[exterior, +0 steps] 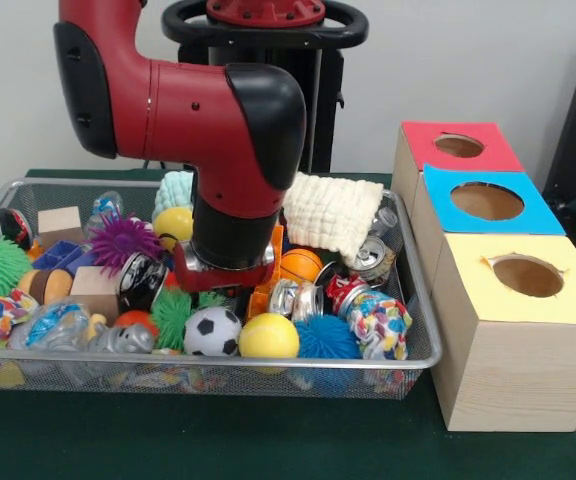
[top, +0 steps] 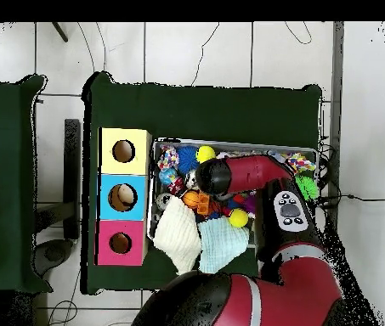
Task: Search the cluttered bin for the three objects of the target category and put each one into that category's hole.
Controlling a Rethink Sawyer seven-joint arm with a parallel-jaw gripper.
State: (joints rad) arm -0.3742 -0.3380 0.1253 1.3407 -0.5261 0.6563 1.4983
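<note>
Bin [exterior: 423, 345] cluttered with toys | arm [exterior: 233, 130] low over centre | tool hidden, state unclear

The scene is lit evenly and fairly brightly, seemingly from above. Soft glare is seen on the red arm [exterior: 183, 100] shell and the cans [exterior: 296, 297]. Shadows are faint. Slight softness is noted throughout.

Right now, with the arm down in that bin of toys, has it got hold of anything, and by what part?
Cannot be told. The arm's end is sunk among the toys in the wire bin, and its own bulk hides the gripper in both views.
</note>
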